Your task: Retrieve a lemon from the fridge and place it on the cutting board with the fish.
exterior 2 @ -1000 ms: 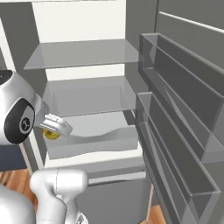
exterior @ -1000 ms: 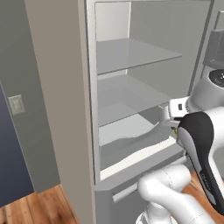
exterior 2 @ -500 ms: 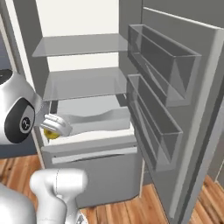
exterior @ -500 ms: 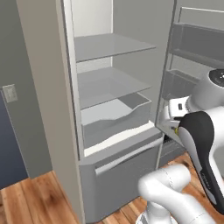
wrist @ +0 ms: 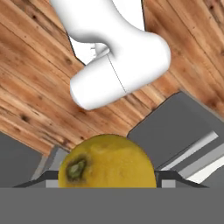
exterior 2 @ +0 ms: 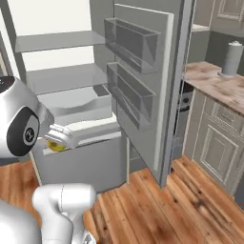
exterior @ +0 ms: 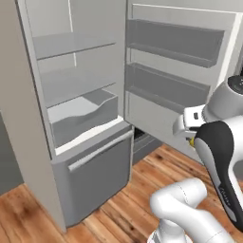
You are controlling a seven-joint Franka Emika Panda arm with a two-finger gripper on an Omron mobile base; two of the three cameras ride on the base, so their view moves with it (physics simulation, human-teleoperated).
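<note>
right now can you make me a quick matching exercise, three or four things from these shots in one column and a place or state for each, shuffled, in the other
Things:
1. lemon
2. fridge door
3. paper towel roll
4. fridge drawer

Places or states:
A. swung wide open
B. standing on the countertop
C. held in the gripper
D. shut, below the shelves

Pairs: 1-C, 2-A, 3-B, 4-D

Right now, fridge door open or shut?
Open. The fridge door is swung wide, shelves and door bins exposed; the end effector holds the lemon outside.
</note>
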